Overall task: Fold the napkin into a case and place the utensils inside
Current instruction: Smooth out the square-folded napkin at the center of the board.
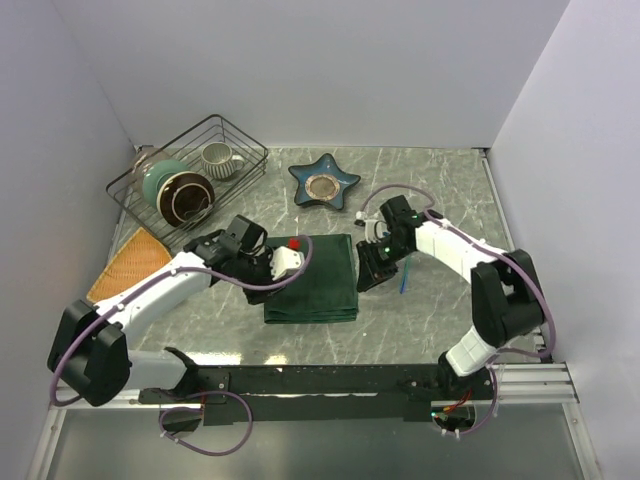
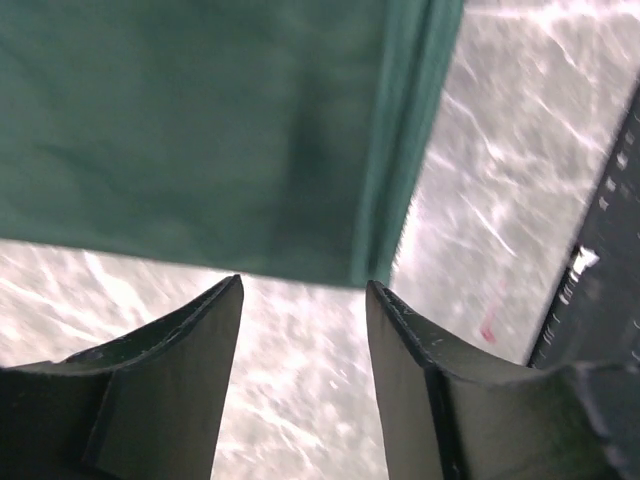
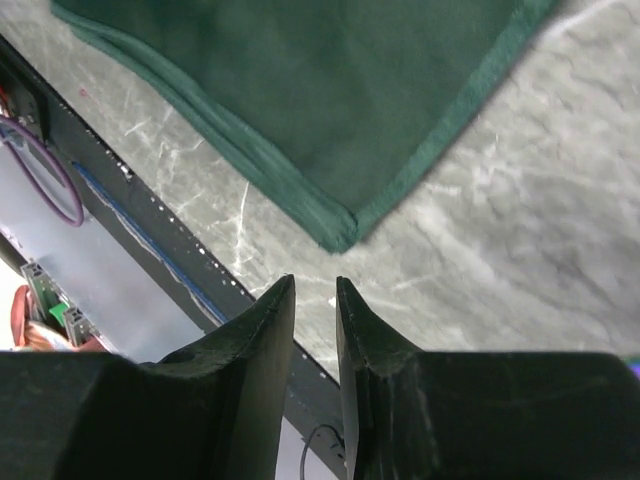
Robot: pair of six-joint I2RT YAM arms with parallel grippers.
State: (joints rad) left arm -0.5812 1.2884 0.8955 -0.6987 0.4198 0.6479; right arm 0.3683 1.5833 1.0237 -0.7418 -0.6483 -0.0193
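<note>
**Napkin folded in the middle, both grippers empty beside it**

So the napkin point(image 1: 312, 280) point(image 2: 200, 120) point(image 3: 330, 90) sits mid-table as a dark green rectangle, folded in layers; you can see the stacked edges along its near side.

The left gripper point(image 1: 296, 262) point(image 2: 303, 290) is at its left edge. In the wrist view the fingers are spread fairly wide with only marble between them and a napkin corner just ahead. The right gripper point(image 1: 368, 272) point(image 3: 315, 285) is just off the right edge, with a narrow gap, nothing pinched, and a napkin corner right in front of the tips.

The blue utensil point(image 1: 403, 281) lies on the table just right of the right gripper, apart from the cloth.

Further back there's the star-shaped blue dish point(image 1: 324, 182), a wire basket point(image 1: 245, 170) with crockery at far left, and an orange mat point(image 1: 128, 265) near it.
</note>
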